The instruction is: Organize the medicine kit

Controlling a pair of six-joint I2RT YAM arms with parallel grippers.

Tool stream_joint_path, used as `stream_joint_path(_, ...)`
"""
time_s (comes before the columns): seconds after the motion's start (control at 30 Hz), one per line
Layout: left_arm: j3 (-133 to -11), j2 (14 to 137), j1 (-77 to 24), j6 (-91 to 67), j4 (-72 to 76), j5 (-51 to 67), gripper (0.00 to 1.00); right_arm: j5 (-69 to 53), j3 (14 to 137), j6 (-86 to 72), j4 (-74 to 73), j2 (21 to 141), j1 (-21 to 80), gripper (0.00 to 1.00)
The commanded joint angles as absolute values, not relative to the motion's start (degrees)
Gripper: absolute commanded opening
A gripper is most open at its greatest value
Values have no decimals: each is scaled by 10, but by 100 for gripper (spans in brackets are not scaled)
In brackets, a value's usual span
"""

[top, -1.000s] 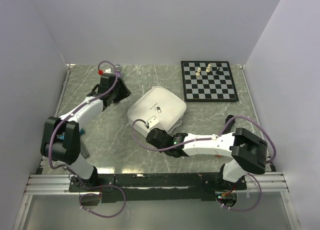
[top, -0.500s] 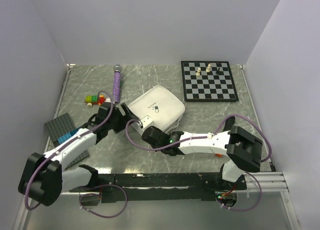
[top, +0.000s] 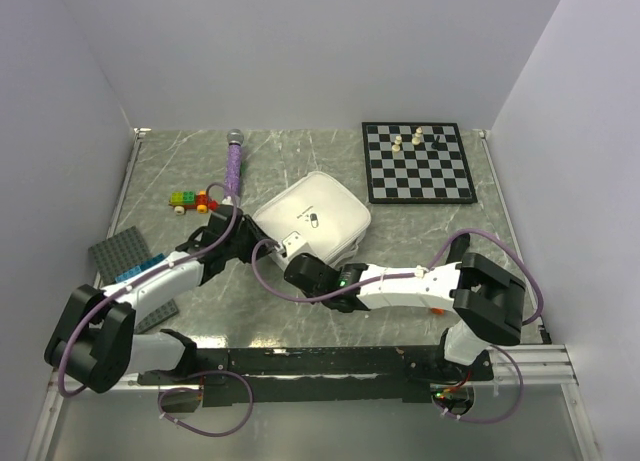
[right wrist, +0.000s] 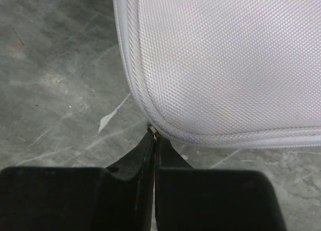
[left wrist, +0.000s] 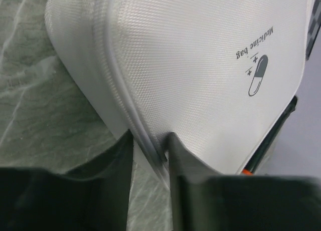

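Right gripper (right wrist: 153, 137), fingers pressed together on what looks like a zip pull (right wrist: 152, 130), pinches the near corner of the closed white medicine kit (top: 318, 213) at mid-table. Within 1 second the left gripper (left wrist: 150, 150) has swung in from the back left to straddle the kit's left rim; whether it clamps cannot be told. Unzipping looks imminent.

Medicine kit (top: 312, 219): white, fine weave, dark pill logo. Chessboard (top: 418, 162): black-and-white checks. Surface (top: 430, 236): grey-green, pale marbling. Wand (top: 233, 171), far left: purple.
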State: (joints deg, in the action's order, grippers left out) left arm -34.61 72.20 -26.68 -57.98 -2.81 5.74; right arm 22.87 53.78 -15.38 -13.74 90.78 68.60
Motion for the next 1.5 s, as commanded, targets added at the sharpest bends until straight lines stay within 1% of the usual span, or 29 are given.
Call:
stream_joint_path(0.0,-345,727,-268,-563,-38,15,13,247,523,-154,-142,877,684,0)
stream_joint_path(0.03,-352,729,-267,-557,-47,8,2,252,518,-151,-146,868,684,0)
stream_joint_path(0.07,-358,732,-265,-551,-61,2,1,256,512,-149,-149,861,681,0)
stream_joint_path(0.17,-370,741,-249,-534,-81,-15,1,258,487,-142,-158,830,665,0)
stream_joint_path(0.23,-370,746,-227,-523,-88,-6,1,259,476,-151,-171,812,640,0)
stream_joint_path(0.3,-372,751,-199,-506,-97,3,1,242,463,-173,-183,791,596,0)
stream_joint_path(0.43,-377,758,-179,-482,-112,2,1,236,444,-238,-184,758,491,0)
stream_joint_path(0.57,-383,766,-174,-475,-120,2,1,278,468,-280,-192,781,415,0)
stream_joint_path(0.7,-398,780,-165,-466,-133,-19,1,285,490,-304,-166,806,333,0)
stream_joint_path(0.83,-424,801,-149,-457,-140,-24,1,280,491,-305,-123,811,300,0)
stream_joint_path(0.93,-462,823,-133,-447,-145,-25,1,276,491,-287,-127,809,313,0)
stream_joint_path(1.03,-519,858,-116,-422,-152,-34,1,285,472,-272,-139,793,355,0)
stream_joint_path(1.2,-634,922,-82,-395,-179,-41,1,335,445,-272,-181,768,465,0)
stream_joint_path(1.33,-664,951,-47,-396,-137,-12,1,332,439,-303,-208,774,548,0)
stream_joint_path(1.4,-676,972,-37,-409,-103,4,2,331,447,-310,-212,793,584,0)
stream_joint_path(1.47,-685,990,-32,-420,-62,38,7,323,467,-305,-209,817,611,0)
